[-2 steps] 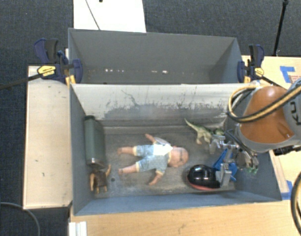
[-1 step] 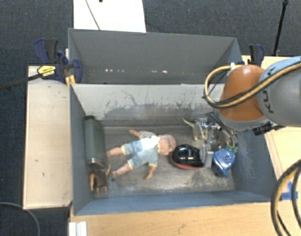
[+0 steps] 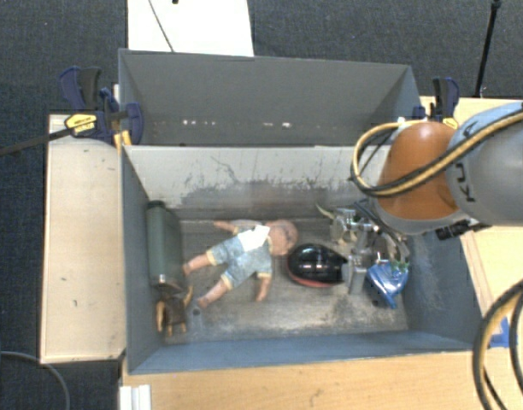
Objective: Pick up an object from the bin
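Just beside the claw lies a black oval object.

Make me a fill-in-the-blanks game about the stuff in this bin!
1. The doll lies in the ____ of the bin.
2. The green cylinder lies along the bin's ____ wall in the view.
3. The shiny oval thing between the doll and the gripper is ____.
4. The crumpled thing beside the gripper is ____.
Missing words: middle, left, black, blue.
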{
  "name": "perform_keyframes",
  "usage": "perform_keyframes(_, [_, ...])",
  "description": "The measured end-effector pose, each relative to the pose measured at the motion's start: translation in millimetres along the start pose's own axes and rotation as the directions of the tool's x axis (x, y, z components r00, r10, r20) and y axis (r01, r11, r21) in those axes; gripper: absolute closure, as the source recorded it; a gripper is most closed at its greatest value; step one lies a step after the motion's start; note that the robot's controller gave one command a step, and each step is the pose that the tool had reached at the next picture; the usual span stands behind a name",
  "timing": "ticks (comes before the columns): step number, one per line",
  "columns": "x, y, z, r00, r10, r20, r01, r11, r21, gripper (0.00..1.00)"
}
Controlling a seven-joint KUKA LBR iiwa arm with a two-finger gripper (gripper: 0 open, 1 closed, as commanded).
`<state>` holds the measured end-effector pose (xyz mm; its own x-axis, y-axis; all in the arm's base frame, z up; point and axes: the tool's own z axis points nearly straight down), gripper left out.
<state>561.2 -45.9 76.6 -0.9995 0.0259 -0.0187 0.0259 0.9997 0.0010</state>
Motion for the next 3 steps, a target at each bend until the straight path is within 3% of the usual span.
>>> perform_keyframes(1, [8.2, 67, 6, 0.932, -0.362, -0.015, 0.362, 0.932, -0.005, 1.0])
perform_keyframes(2, [8.2, 68, 6, 0.932, -0.362, -0.015, 0.362, 0.932, -0.005, 1.0])
perform_keyframes(3, [7.8, 69, -44, 0.931, -0.364, -0.024, 0.364, 0.931, -0.008, 1.0])
